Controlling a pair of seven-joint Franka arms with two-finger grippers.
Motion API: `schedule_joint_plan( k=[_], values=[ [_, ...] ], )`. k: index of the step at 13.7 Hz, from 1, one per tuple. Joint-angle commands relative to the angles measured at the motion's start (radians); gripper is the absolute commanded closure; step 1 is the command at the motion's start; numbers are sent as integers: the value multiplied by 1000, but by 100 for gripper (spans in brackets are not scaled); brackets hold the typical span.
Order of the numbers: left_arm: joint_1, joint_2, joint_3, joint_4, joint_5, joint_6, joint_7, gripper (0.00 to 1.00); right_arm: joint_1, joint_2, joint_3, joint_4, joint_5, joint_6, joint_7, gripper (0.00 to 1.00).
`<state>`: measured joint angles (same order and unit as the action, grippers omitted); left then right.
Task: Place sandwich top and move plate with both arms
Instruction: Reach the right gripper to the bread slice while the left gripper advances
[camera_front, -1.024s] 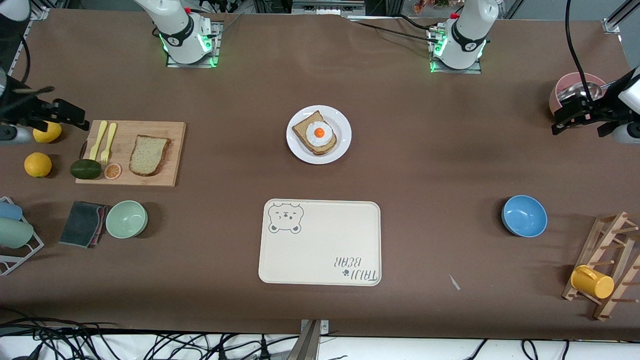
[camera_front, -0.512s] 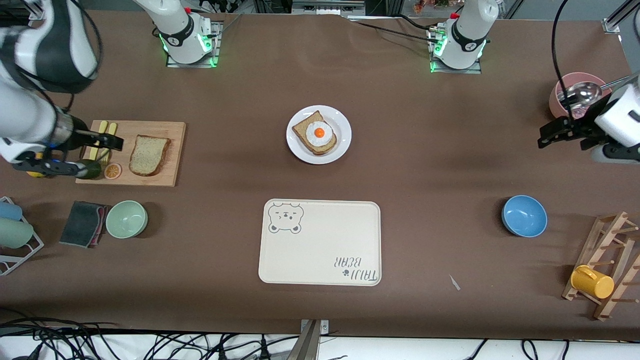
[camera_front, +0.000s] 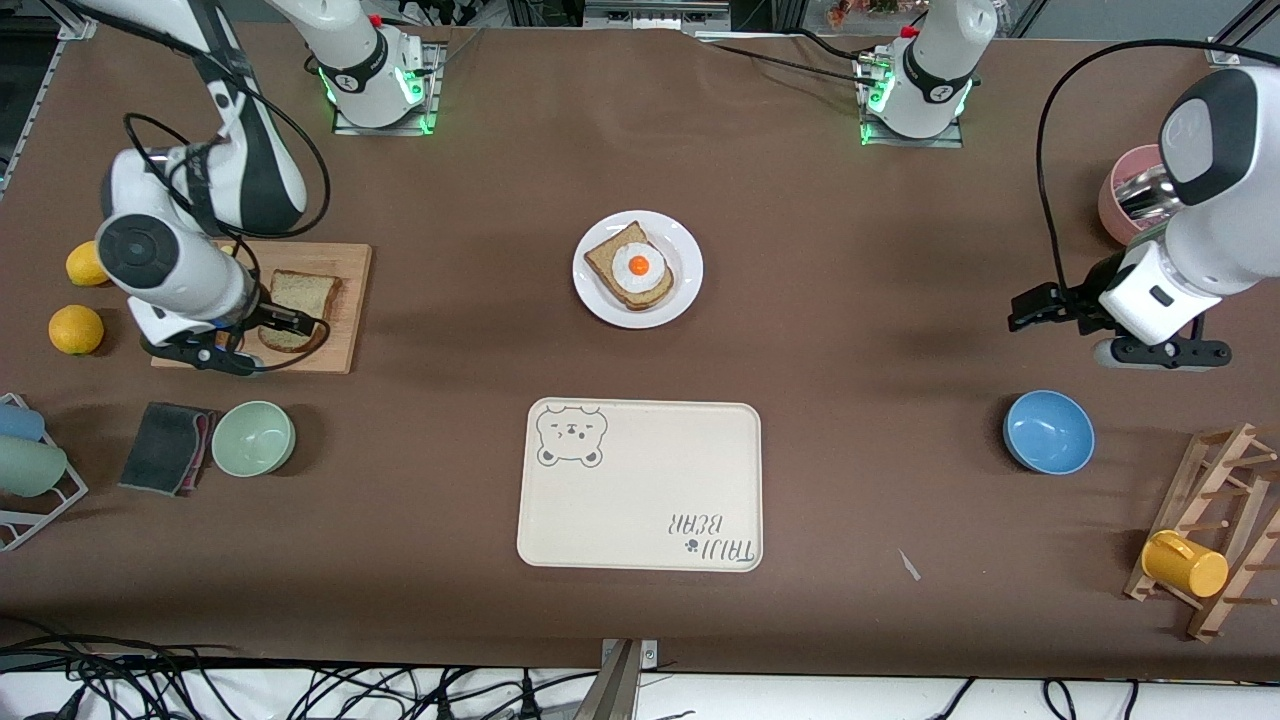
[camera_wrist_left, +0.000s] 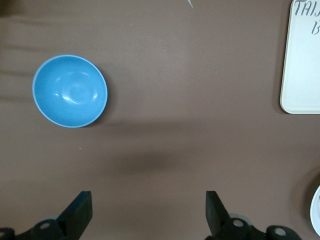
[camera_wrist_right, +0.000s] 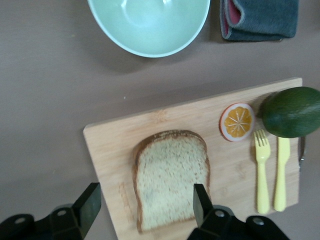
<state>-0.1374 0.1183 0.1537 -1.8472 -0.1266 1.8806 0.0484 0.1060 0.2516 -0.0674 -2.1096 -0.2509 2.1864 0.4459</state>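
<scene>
The sandwich top (camera_front: 308, 296), a light speckled bread slice, lies flat on a wooden cutting board (camera_front: 345, 352) toward the right arm's end; it also shows in the right wrist view (camera_wrist_right: 171, 170). My right gripper (camera_front: 258, 338) hangs open over it (camera_wrist_right: 146, 199), with one finger at the slice's fork-side edge and the other past the board's edge. The white plate (camera_front: 686, 250) at mid-table holds a darker slice with a fried egg (camera_front: 638, 267). My left gripper (camera_front: 1040, 305) is open and empty over bare table (camera_wrist_left: 147, 200).
On the board are an avocado (camera_wrist_right: 292, 111), an orange slice (camera_wrist_right: 237, 121) and a yellow fork and knife. A green bowl (camera_front: 252, 438), a folded cloth (camera_front: 165, 447), the bear tray (camera_front: 640, 485), a blue bowl (camera_front: 1048, 431), two lemons, a pink pot and a mug rack stand around.
My right gripper has swung in from the table's end to over the bread slice. My left gripper has moved from the pink pot toward the blue bowl.
</scene>
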Motion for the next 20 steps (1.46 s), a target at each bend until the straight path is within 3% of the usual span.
schedule_joint_plan(
  k=[1, 6, 9, 11, 14, 15, 16, 17, 20],
  values=[
    [-5, 53, -9, 5, -88, 20, 7, 0, 10, 67, -2, -6, -41, 82, 117, 22],
    [-7, 132, -39, 20, -156, 90, -7, 0, 30, 147, -8, -6, -122, 107, 241, 28],
    [-7, 156, -39, 29, -281, 92, -1, 0, 30, 166, -9, -7, -125, 104, 244, 34],
    [-17, 167, -40, 32, -288, 92, -7, 0, 30, 166, -12, -7, -125, 96, 246, 45],
    [-43, 182, -40, 32, -294, 89, -10, 0, 29, 175, -12, -13, -125, 95, 247, 73],
    [-51, 193, -40, 32, -321, 89, -10, 0, 26, 182, -12, -13, -125, 96, 247, 76],
    [-51, 204, -40, 32, -361, 84, 1, 0, 26, 187, -12, -13, -125, 96, 247, 93],
    [-48, 208, -42, 34, -381, 81, 4, 0, 26, 186, -12, -13, -125, 93, 246, 100],
    [-60, 227, -77, 34, -433, 81, 7, 0, 26, 187, -11, -9, -123, 82, 246, 100]
  ],
)
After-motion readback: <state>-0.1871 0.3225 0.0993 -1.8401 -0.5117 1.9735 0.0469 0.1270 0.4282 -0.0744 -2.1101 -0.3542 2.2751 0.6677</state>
